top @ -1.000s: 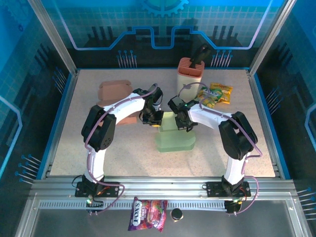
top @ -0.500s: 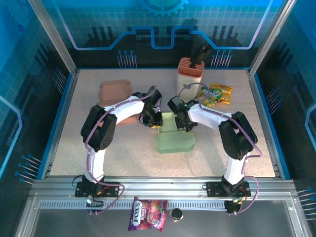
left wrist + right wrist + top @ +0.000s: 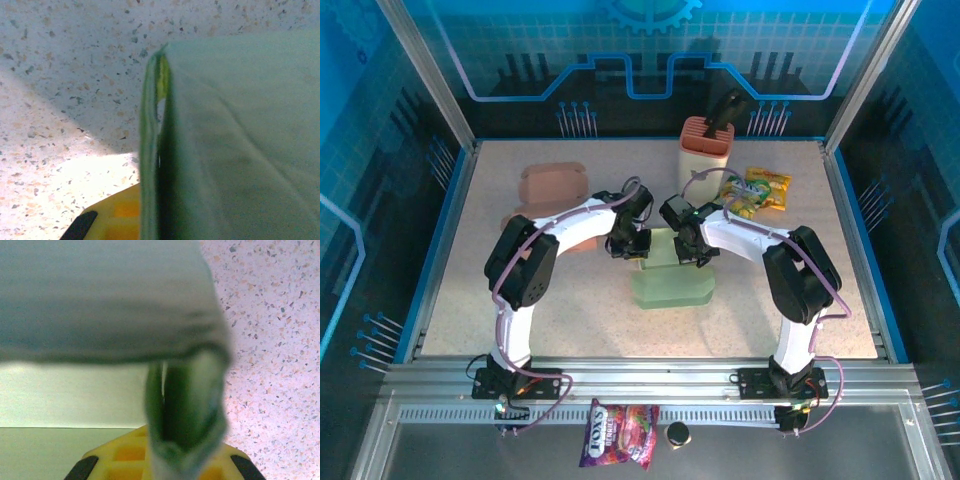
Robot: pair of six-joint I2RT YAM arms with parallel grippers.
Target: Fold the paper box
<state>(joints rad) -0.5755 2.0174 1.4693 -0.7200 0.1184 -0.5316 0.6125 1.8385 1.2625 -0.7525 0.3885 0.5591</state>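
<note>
The pale green paper box (image 3: pixel 672 272) lies mid-table, its near part flat and its far wall raised. My left gripper (image 3: pixel 633 243) pinches the box's left side wall, and my right gripper (image 3: pixel 689 244) pinches its right side wall. In the left wrist view the doubled green wall edge (image 3: pixel 154 150) runs down into the left gripper (image 3: pixel 160 222). One yellow finger (image 3: pixel 112 217) presses its left side; the other is hidden behind the paper. In the right wrist view a crumpled green fold (image 3: pixel 185 410) sits squeezed in the right gripper (image 3: pixel 175 462) between yellow fingers (image 3: pixel 122 457).
A brown folded box (image 3: pixel 550 187) lies at the back left, close to my left forearm. A tan holder with a black tool (image 3: pixel 706 143) and yellow snack packets (image 3: pixel 758 189) stand behind the right arm. A purple packet (image 3: pixel 618 436) and a black cap (image 3: pixel 677 433) lie off the table in front.
My left gripper has lowered slightly. The right gripper has barely moved.
</note>
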